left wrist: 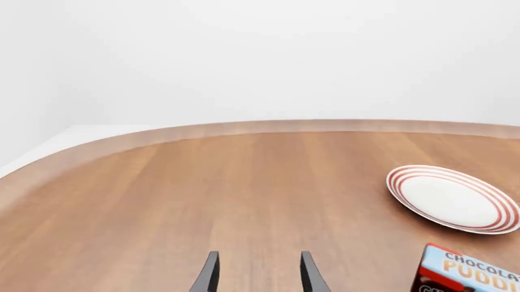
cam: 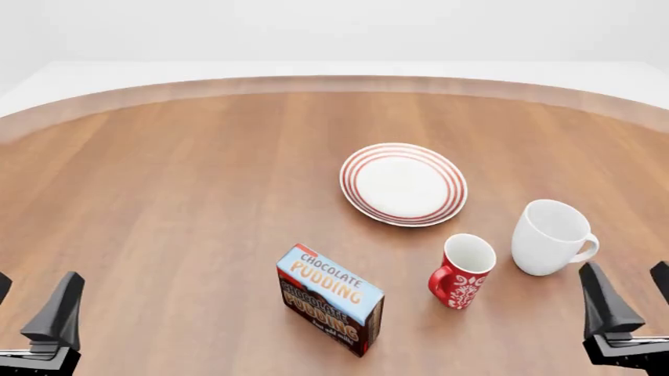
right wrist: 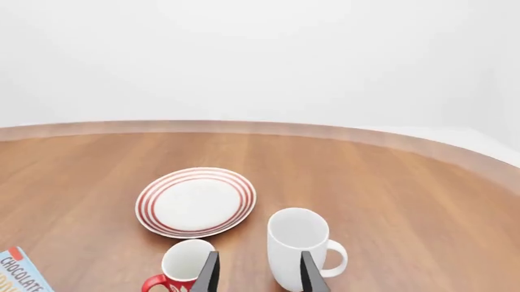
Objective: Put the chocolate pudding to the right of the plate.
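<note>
The chocolate pudding [cam: 329,296] is a small carton with a light-blue top and dark brown sides, lying near the table's front centre. It also shows at the edge of the left wrist view, pudding [left wrist: 473,274], and of the right wrist view, pudding [right wrist: 19,271]. The white plate [cam: 403,184] with red rings lies behind it and a little to the right, plate [left wrist: 452,198], plate [right wrist: 195,201]. My left gripper [cam: 30,301] [left wrist: 260,277] hangs open at the front left, far from the carton. Open too and empty, my right gripper [cam: 634,294] [right wrist: 257,277] is at the front right.
A red patterned mug [cam: 460,272] [right wrist: 182,268] stands just right of the carton, in front of the plate. A plain white mug [cam: 550,237] [right wrist: 298,241] stands further right, close ahead of my right gripper. The wooden table's curved far edge [cam: 334,82] runs across the back.
</note>
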Action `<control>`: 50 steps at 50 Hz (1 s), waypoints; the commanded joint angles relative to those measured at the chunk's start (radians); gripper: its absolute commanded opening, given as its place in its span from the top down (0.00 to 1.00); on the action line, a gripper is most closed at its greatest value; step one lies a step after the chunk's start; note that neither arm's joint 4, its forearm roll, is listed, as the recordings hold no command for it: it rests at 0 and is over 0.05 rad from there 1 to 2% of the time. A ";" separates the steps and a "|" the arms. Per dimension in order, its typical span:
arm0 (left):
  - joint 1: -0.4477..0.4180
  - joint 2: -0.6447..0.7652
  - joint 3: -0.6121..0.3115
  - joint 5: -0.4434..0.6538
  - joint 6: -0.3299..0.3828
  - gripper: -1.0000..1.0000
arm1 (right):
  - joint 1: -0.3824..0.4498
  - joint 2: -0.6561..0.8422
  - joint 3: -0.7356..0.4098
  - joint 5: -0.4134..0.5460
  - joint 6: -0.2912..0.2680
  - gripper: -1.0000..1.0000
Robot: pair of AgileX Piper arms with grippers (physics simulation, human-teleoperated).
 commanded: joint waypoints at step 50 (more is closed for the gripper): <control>0.000 0.000 0.000 0.000 0.000 0.00 | 0.291 0.727 -0.506 0.043 -0.130 0.00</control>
